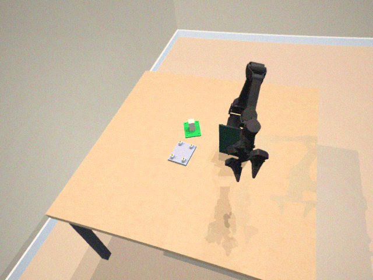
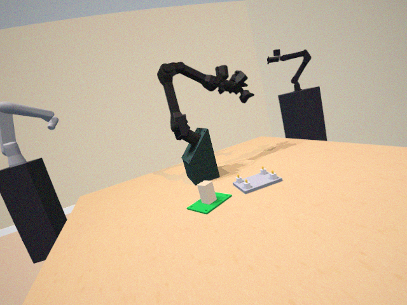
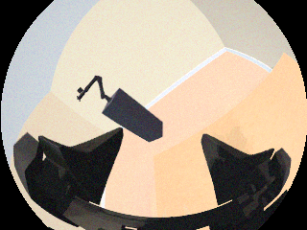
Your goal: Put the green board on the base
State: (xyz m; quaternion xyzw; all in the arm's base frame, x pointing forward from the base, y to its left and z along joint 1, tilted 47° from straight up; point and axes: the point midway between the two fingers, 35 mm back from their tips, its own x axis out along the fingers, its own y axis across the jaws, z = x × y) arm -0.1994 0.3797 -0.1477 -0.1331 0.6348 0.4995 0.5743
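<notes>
A thin, flat green square board [image 1: 196, 132] [image 2: 220, 199] lies on the tabletop, with a pale, upright square-sided block handle [image 1: 191, 125] [image 2: 206, 192] standing on its upper face. Small dark holes show near its corners. The board is off the base, apart from it, with a strip of wood between them.

Near the board sits a low grey rectangular base [image 1: 182, 153] [image 2: 257, 182]. Four short white posts rise near its corners, each tipped with a small gold pin; all four pins are uncovered.

Both things rest on a broad, light wooden table [image 1: 126, 181] [image 2: 262, 249], well in from its edges. In the top view, bare wood stretches to the left of them as far as the slanting table edge, and there is wood between them and the robot's mount.

That mount is a dark green, slant-topped block [image 1: 228, 139] [image 2: 203, 161]. From it a black jointed arm [image 1: 252, 93] [image 2: 169, 94] rises and reaches out high over the table. At its end, the black two-fingered gripper [image 1: 246, 179] [image 2: 248, 86] [image 3: 162, 133] hangs in the air, its fingers wide apart with nothing between them, well away from board and base.

Beyond the table, a second black arm [image 2: 301, 68] [image 3: 99, 86] stands on a tall dark pedestal [image 2: 304, 114] [image 3: 132, 116]. A pale grey arm [image 2: 29, 110] on another dark pedestal [image 2: 31, 203] stands at the exterior view's left.
</notes>
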